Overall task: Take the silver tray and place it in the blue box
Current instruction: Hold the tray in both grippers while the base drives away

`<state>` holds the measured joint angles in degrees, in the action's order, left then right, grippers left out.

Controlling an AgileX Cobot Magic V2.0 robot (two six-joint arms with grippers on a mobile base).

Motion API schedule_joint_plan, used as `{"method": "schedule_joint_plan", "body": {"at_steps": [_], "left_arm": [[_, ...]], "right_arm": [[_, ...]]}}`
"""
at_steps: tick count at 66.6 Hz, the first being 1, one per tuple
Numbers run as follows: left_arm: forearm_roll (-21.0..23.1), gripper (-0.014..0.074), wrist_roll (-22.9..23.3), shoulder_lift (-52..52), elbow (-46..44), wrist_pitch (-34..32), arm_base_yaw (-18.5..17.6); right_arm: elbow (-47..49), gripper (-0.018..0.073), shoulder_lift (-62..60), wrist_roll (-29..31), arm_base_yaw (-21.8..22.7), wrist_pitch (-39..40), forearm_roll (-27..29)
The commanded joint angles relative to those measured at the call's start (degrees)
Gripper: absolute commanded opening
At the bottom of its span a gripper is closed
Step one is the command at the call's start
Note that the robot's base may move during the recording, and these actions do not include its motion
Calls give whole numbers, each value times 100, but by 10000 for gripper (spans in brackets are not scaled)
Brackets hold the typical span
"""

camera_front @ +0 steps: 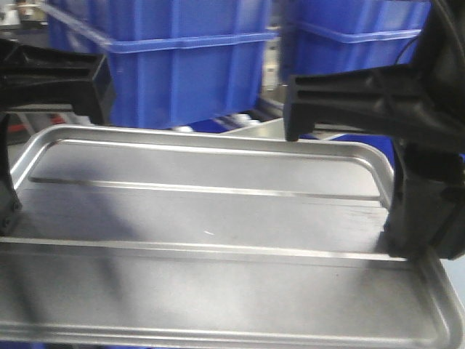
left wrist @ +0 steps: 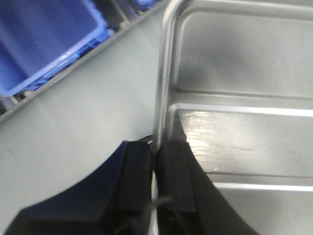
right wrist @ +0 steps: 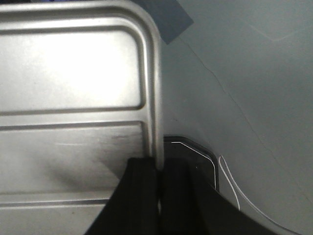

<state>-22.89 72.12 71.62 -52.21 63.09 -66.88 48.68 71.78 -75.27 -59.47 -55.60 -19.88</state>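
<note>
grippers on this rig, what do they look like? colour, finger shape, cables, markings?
Both matte black. Left gripper: two flat blocky fingers, housing flaring behind, a thin dark wire between them. Right gripper: same blocky fingers. Front view shows the right housing chunky, with moulded horizontal grooves, and a thin black cable above it. No markings visible.

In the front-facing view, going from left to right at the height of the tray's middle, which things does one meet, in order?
left gripper → silver tray → right gripper
</note>
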Motion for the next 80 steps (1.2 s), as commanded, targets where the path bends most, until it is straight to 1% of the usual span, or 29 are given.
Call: {"method": "schedule_joint_plan", "body": {"at_steps": [1, 80], "left_arm": [[-119, -9, 53, -141, -164, -170, -74], [-119, -9, 53, -141, -164, -162, -74]], "right_arm": [[177, 69, -177, 4, -15, 258, -185], [177, 69, -177, 4, -15, 258, -185]]}}
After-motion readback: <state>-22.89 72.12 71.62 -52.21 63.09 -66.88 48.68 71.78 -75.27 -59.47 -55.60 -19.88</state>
